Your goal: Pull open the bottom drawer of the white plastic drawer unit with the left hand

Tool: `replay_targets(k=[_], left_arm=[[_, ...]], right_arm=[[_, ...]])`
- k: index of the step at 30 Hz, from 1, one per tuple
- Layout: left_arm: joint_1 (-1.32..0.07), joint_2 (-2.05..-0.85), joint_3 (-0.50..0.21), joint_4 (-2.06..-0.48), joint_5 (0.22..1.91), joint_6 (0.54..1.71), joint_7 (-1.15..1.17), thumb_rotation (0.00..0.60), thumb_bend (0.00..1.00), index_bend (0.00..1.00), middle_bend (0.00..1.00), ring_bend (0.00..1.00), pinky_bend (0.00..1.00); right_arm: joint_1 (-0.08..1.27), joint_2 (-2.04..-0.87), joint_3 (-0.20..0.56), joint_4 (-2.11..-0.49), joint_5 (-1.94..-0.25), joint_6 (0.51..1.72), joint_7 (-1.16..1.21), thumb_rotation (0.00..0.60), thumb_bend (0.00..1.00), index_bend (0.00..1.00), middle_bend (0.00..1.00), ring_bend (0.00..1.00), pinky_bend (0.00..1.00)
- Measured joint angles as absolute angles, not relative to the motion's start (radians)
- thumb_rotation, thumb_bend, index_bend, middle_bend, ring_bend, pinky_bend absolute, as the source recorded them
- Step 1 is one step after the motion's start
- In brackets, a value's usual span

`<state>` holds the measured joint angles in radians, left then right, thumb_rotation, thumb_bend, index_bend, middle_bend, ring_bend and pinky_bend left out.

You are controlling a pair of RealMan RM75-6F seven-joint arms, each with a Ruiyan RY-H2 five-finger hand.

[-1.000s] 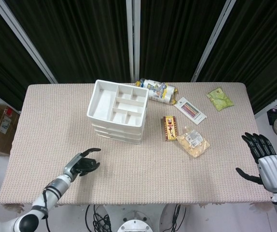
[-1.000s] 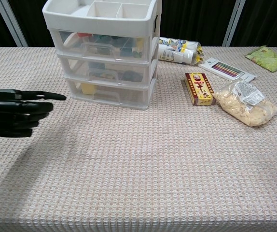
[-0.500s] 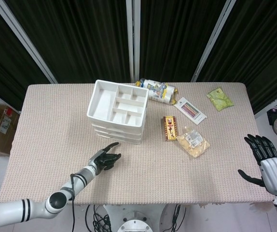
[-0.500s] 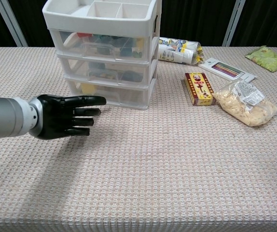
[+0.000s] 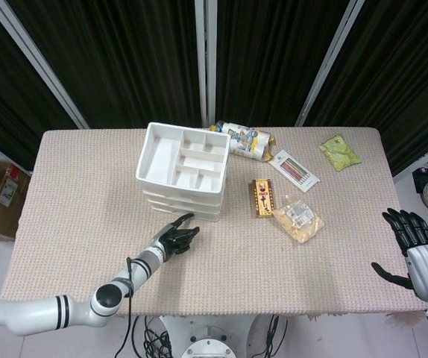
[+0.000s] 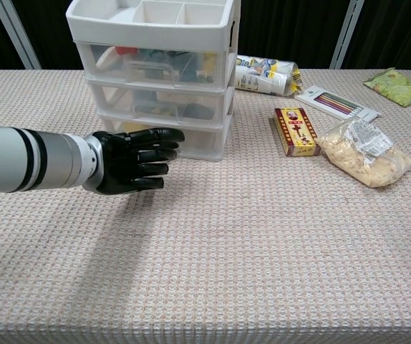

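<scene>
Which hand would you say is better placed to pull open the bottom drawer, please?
The left hand: its open fingers reach right in front of the bottom drawer. The right hand hangs off the table's far right edge.

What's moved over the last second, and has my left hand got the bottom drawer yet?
The left hand has swept in from the table's left side to just in front of the white plastic drawer unit, fingers extended toward the bottom drawer, holding nothing. The drawer looks closed. The right hand drifted slightly outward at the right edge, open. The unit itself seems nudged slightly; the other items are unmoved.
</scene>
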<state>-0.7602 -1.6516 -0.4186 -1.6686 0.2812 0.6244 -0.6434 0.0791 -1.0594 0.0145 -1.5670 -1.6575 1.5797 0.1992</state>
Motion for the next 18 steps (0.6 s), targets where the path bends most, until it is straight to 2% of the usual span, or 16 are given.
replay_targets(k=[18], left_arm=[[-0.742,-1.669,-0.468,-1.607,0.207,0.494,-0.696,0.6,0.37,0.18,0.82,0.91,1.0]], right_arm=[[0.077,-1.056,0.017,-1.583,-1.65,1.572,0.176,0.6,0.09,0.0,0.06,0.0,0.01]])
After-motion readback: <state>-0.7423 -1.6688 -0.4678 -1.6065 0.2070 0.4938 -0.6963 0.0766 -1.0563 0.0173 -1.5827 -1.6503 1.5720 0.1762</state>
